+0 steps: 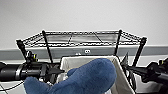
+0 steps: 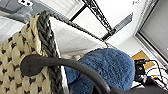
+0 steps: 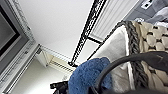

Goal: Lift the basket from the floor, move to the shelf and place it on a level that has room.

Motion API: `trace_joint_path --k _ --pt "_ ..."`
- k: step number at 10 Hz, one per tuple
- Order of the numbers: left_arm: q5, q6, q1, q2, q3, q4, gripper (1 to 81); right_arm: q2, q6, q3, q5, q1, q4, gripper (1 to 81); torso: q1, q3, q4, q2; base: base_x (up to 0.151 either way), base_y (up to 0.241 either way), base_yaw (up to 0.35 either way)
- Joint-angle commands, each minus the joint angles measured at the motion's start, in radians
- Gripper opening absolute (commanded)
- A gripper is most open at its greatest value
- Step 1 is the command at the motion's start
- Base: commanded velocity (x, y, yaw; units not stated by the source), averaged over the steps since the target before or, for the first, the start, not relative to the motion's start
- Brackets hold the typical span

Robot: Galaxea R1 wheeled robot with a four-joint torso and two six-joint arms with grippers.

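The basket (image 1: 120,75), carrying a blue plush (image 1: 87,77), faces the shelf (image 1: 82,40) in the head view; tool states unclear.

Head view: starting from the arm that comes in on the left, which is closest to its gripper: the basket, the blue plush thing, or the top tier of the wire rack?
1. The basket: its near side sits right beside the left gripper.
2. The blue plush toy: inside the basket, toward the middle.
3. The rack's top tier: higher up and behind, against the wall.
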Motion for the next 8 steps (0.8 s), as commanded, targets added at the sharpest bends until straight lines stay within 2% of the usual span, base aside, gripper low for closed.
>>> trace_joint_path --k 1,4,5,8 --pt "-0.042 -0.017 -0.208 -0.007 -0.004 -0.068 1.0 -0.022 -0.006 0.017 -0.013 0.222 0.086 1.0 0.0 0.0 0.0 0.0 0.0 0.0 0.0" --pt "0.017 -0.017 -0.332 -0.002 -0.04 -0.151 1.0 -0.019 -0.003 -0.013 -0.048 0.357 0.18 1.0 0.0 0.0 0.0 0.0 0.0 0.0 0.0" --pt "0.038 -0.017 -0.372 0.002 -0.055 -0.18 1.0 -0.013 -0.003 -0.032 -0.085 0.391 0.204 1.0 0.0 0.0 0.0 0.0 0.0 0.0 0.0" --pt "0.086 -0.017 -0.464 0.022 -0.109 -0.245 1.0 0.001 -0.002 -0.082 -0.134 0.487 0.269 1.0 0.0 0.0 0.0 0.0 0.0 0.0 0.0"
